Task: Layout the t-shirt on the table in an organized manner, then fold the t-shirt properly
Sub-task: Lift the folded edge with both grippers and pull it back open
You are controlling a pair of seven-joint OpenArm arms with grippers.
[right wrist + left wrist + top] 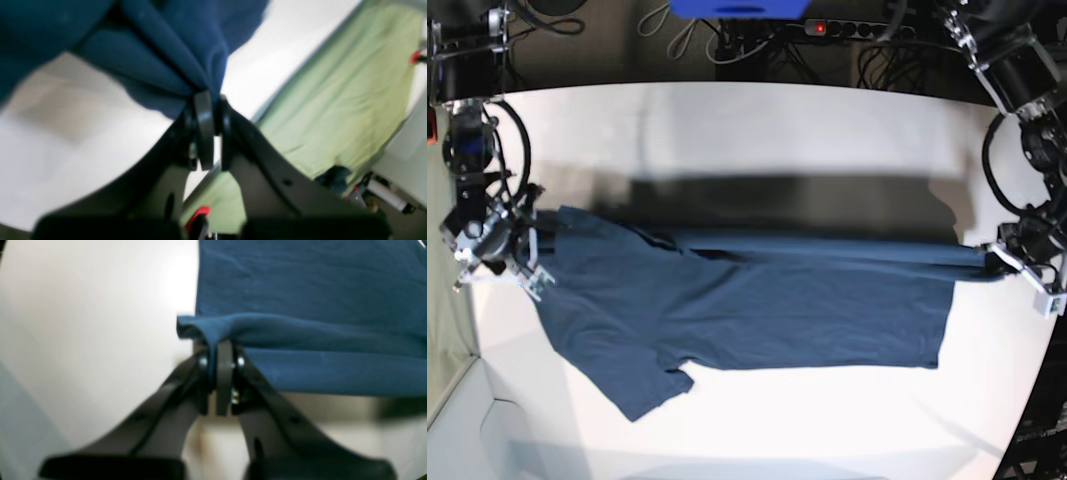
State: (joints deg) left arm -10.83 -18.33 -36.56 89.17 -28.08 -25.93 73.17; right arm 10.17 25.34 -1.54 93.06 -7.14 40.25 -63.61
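The dark navy t-shirt (747,305) is stretched across the white tabletop (777,120) between the two arms, its upper edge lifted and casting a shadow behind it while the lower part and one sleeve lie on the surface. The left end effector (223,350) is clamped on a bunched edge of the fabric, at the right in the base view. The right end effector (208,100) pinches a gathered fold of the t-shirt near the tabletop's curved edge, with green cloth (350,100) beyond that edge.

a pale green floor covering (337,100) is lying below, while dark cables (757,45) and a power strip (847,28) are trailing behind.
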